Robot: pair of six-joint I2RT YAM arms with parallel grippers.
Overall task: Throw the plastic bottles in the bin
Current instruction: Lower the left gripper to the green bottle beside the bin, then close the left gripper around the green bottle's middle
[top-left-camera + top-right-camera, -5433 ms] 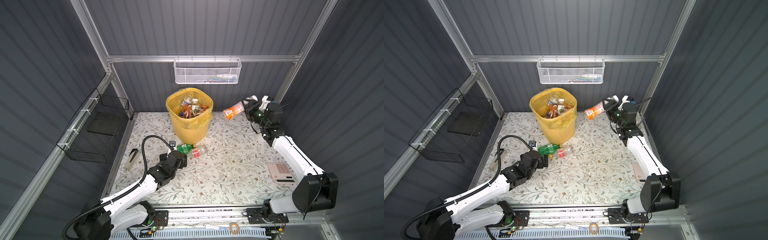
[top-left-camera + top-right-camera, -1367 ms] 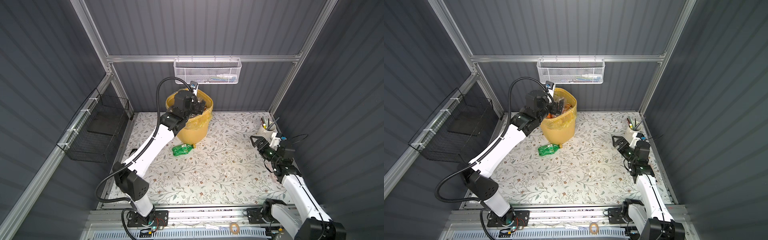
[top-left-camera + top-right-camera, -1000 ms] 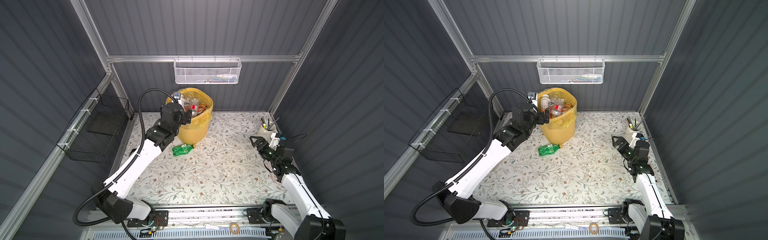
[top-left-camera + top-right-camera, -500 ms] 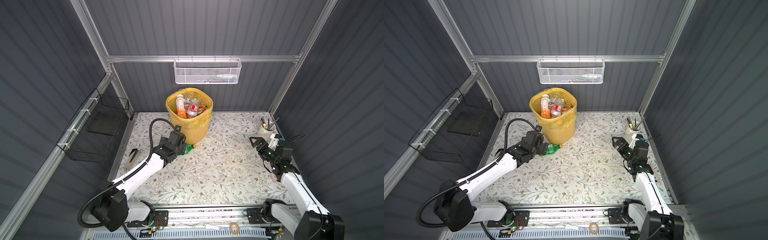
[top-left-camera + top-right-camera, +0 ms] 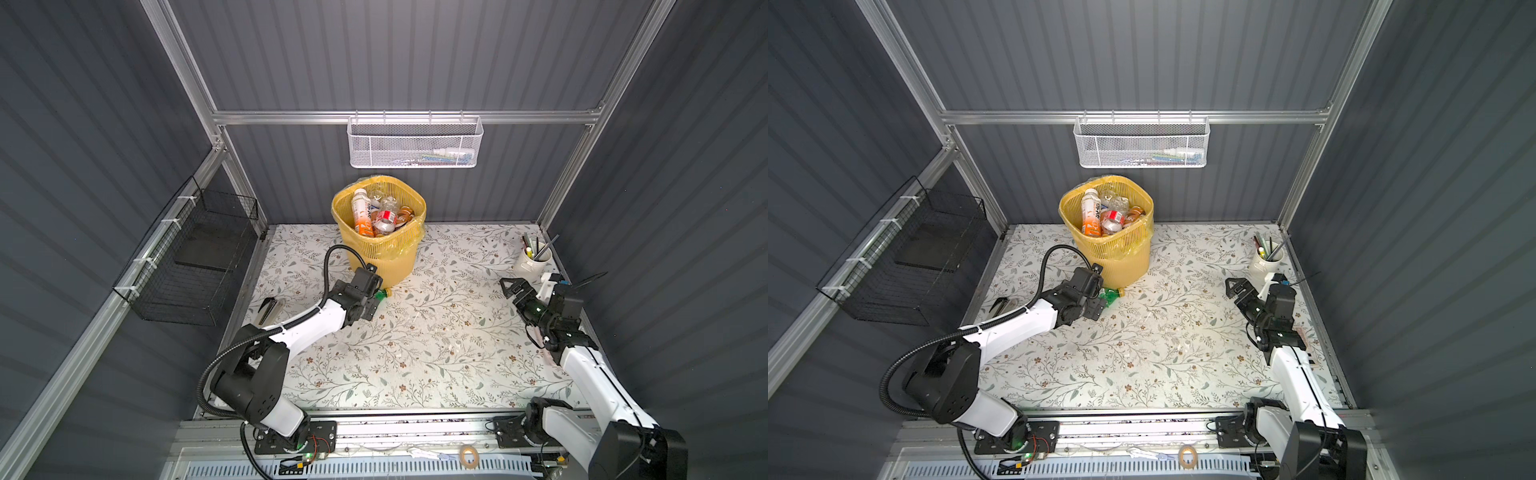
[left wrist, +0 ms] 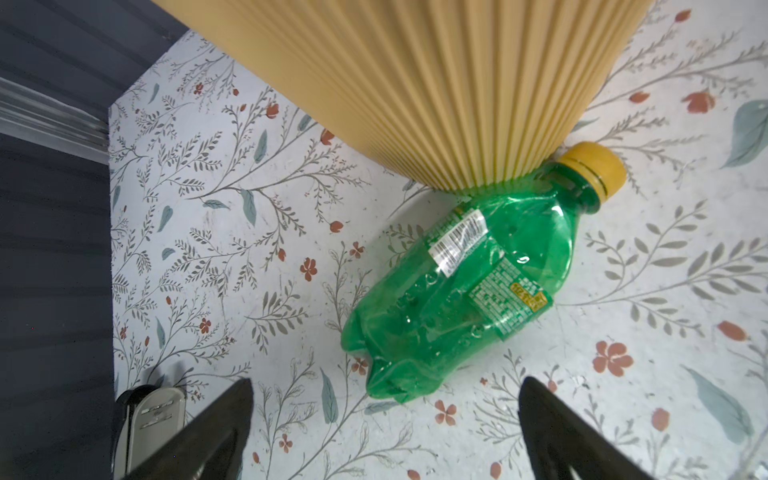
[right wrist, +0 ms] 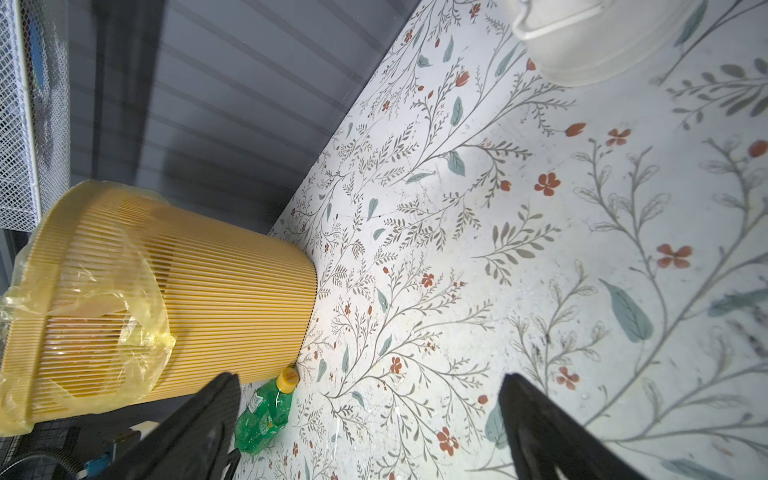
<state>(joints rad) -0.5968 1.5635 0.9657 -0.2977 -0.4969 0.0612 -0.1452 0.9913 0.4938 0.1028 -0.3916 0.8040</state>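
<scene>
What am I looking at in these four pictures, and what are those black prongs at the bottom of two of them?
It is a robot with two white arms, each ending in a two-fingered tool. Two pictures look down on the whole booth from a pair of cameras overhead. The other two come from a camera on each wrist, so the black prongs are that arm's own fingers. On the flowered tabletop stands a tall yellow slatted plastic bin, already holding many small plastic drink bottles. One green plastic bottle with a yellow cap lies on its side against the bin's foot. The left tool hangs open just over it, gripping nothing. The right tool is open and empty too, near a white cup of pens.
</scene>
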